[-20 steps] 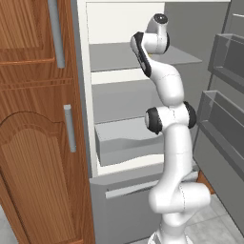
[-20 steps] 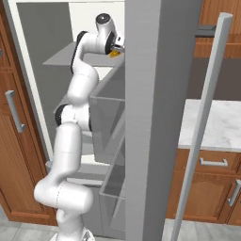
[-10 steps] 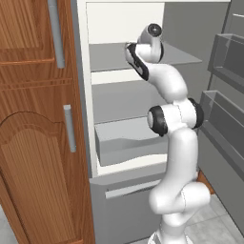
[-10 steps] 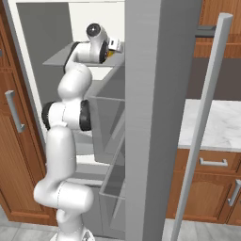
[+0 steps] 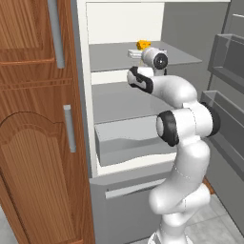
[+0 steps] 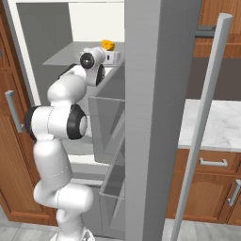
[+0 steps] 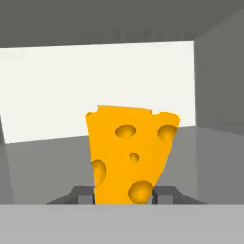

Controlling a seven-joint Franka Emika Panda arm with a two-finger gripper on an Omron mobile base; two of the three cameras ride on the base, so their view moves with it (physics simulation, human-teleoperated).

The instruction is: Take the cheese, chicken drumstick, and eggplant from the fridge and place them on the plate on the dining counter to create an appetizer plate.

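The cheese (image 5: 143,44), a yellow-orange wedge with holes, is held in my gripper above the top shelf (image 5: 109,58) of the open fridge (image 5: 119,24). My gripper (image 5: 136,53) is over that shelf with the cheese (image 6: 108,44). In the hand view the cheese (image 7: 131,152) rises upright between the dark fingers (image 7: 85,194), which press its lower sides; the gripper (image 7: 124,198) is shut on it. The chicken drumstick, eggplant and plate are out of view.
A wavy-fronted drawer (image 5: 128,143) sits under the lower shelf. Door bins (image 5: 228,62) hang on the open fridge door (image 6: 155,117) to the right. A brown wooden cupboard (image 5: 33,119) flanks the left. A white marble counter top (image 6: 216,127) lies beyond the door.
The arm has lowered and drawn back toward the front of the fridge, and the fingers have closed in on the cheese.
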